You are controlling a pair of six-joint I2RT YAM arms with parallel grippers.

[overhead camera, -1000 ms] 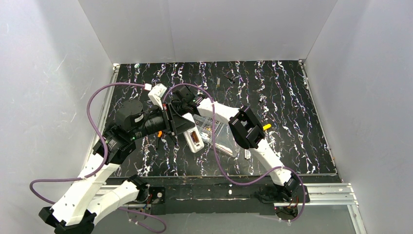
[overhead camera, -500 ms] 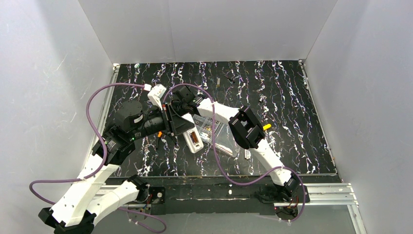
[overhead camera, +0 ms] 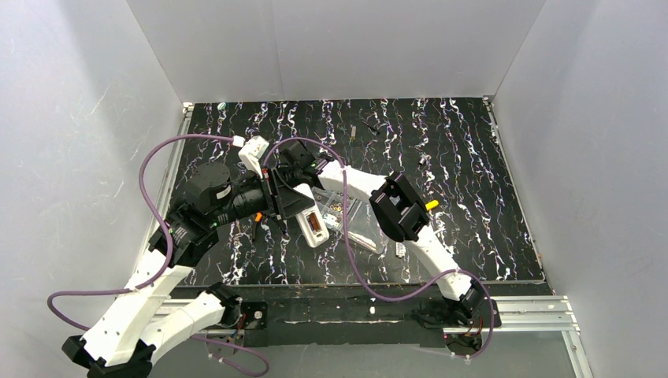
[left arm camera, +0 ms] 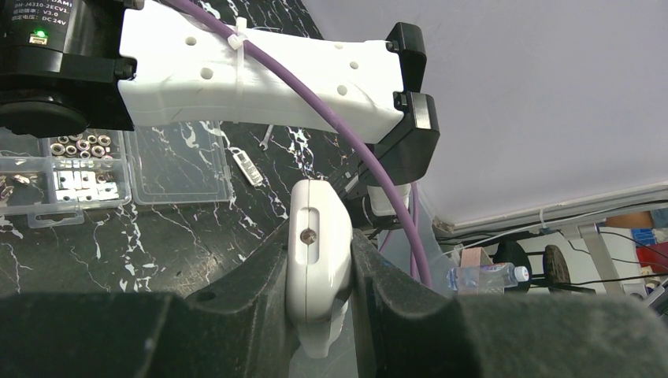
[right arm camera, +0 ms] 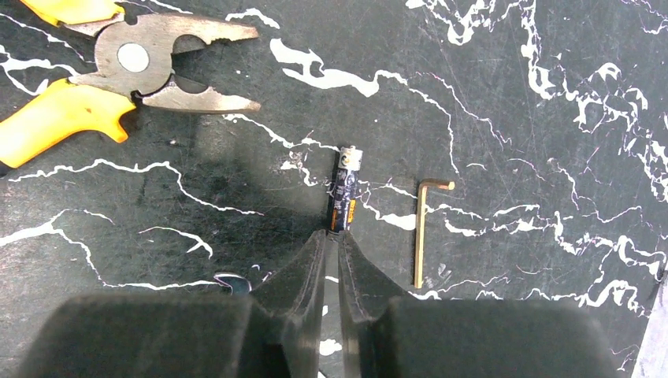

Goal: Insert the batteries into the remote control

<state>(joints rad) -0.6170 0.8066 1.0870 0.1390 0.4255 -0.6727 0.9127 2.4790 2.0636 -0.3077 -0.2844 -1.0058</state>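
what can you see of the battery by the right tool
The battery is a slim dark cylinder with orange print and a silver cap at its far end. It lies flat on the black marbled table, pointing away from the right tool, whose tips look closed on its near end. A hex key lies beside it, not touching. The pliers are farther off.

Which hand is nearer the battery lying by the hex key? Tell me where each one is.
Right. The right hand has its fingertips closed on the near end of the battery. The left hand is elsewhere, clamped on the white remote, no battery in its view.
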